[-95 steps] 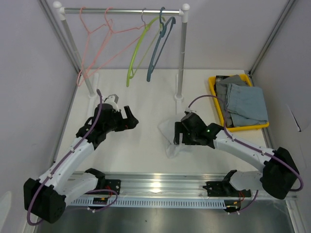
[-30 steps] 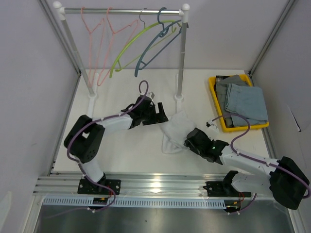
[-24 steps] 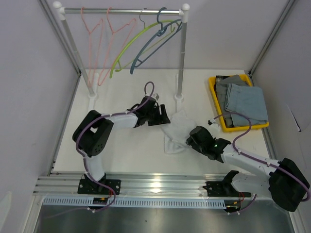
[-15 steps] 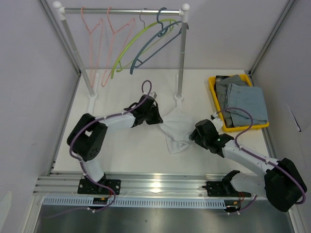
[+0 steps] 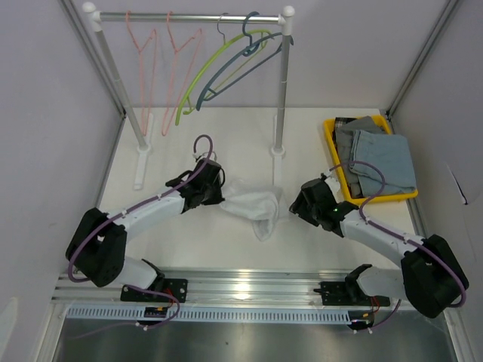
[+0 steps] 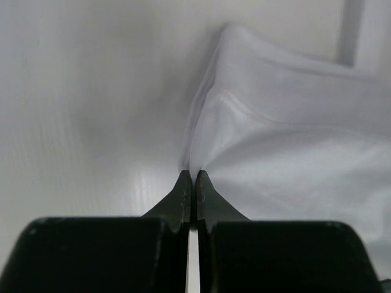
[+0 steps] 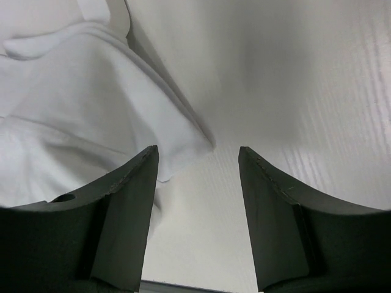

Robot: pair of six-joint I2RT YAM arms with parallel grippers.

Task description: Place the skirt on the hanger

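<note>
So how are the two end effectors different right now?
The left end effector is shut, pinching an edge of the white skirt; the right end effector is open and holds nothing. In the top view, the left one is at the skirt's left end, the right one at its right end. Both are black and low over the table.

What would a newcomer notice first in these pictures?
The white skirt, crumpled in the middle of the table, with the left gripper shut on its left edge and the right gripper open beside its right side. Then the coloured hangers on the back rail and the yellow tray of folded clothes at the right.
</note>
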